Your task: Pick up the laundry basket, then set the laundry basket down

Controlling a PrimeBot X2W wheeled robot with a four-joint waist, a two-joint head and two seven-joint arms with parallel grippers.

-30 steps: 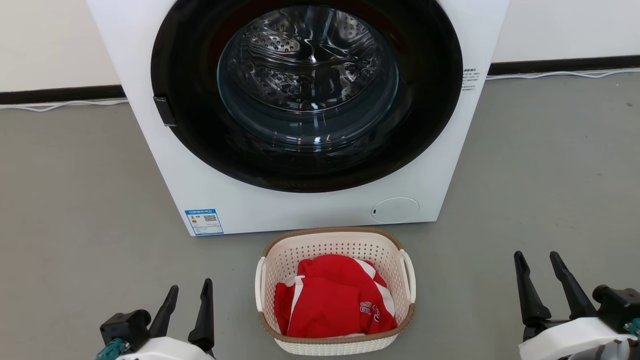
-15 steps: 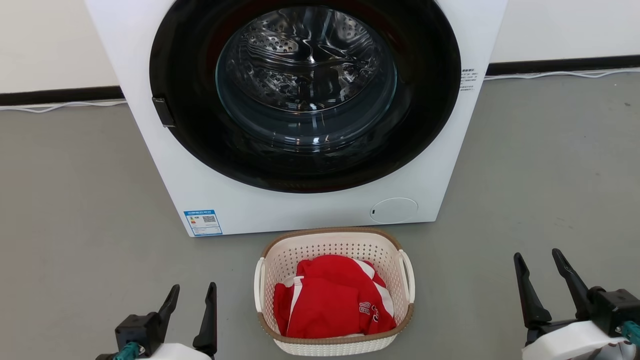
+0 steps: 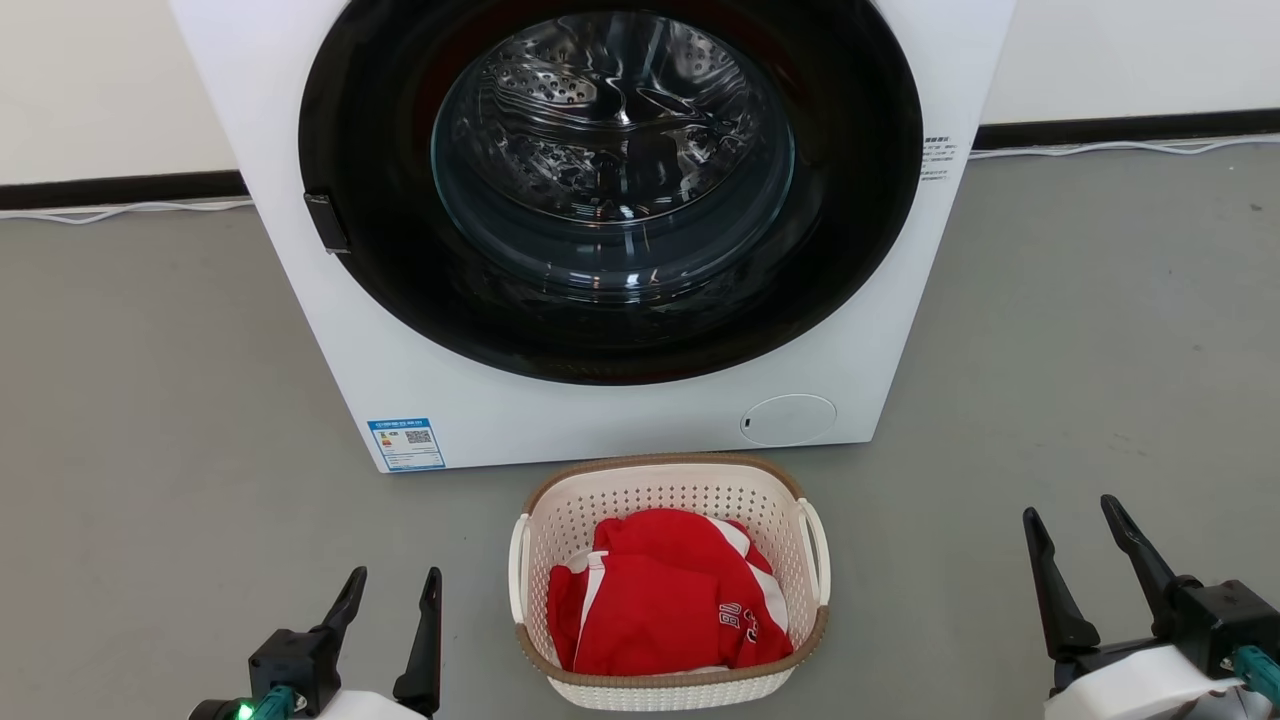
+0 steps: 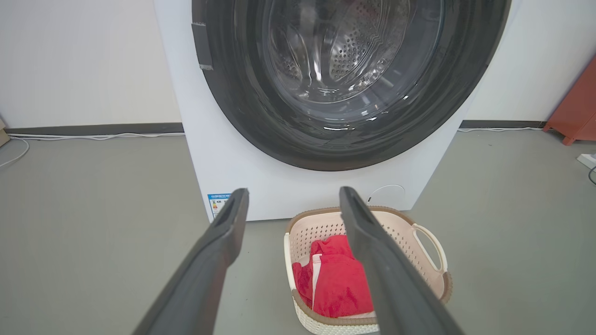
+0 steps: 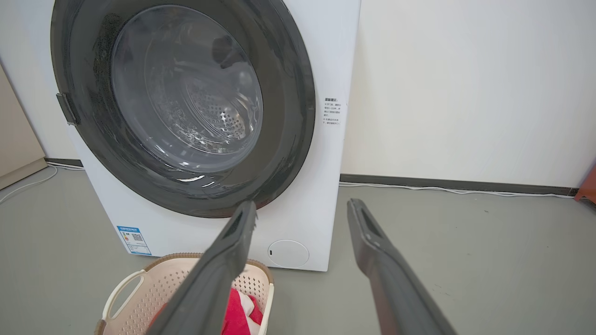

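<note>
The laundry basket (image 3: 660, 492) is cream-white and perforated, with a brown rim and white side handles. It sits on the grey floor just before the washing machine (image 3: 560, 410) and holds a red and white garment (image 3: 665, 600). My left gripper (image 3: 395, 585) stands open at the lower left, apart from the basket's left handle (image 3: 518, 565). My right gripper (image 3: 1070, 515) stands open at the lower right, well clear of the right handle (image 3: 820, 550). The basket (image 4: 419, 232) lies ahead and right of the left fingers (image 4: 219, 242), and the basket (image 5: 149, 284) lies lower left of the right fingers (image 5: 372, 242).
The washing machine's round glass door (image 3: 610, 160) is shut, with its latch (image 3: 327, 222) on the left. A white cable (image 3: 120, 210) runs along the dark baseboard. A red-brown cabinet (image 4: 575, 109) stands at the right wall. Grey floor (image 3: 1080, 330) spreads on both sides.
My left gripper has crept right toward the basket and slightly lower in view. The right gripper shifted a little. The basket has not moved.
</note>
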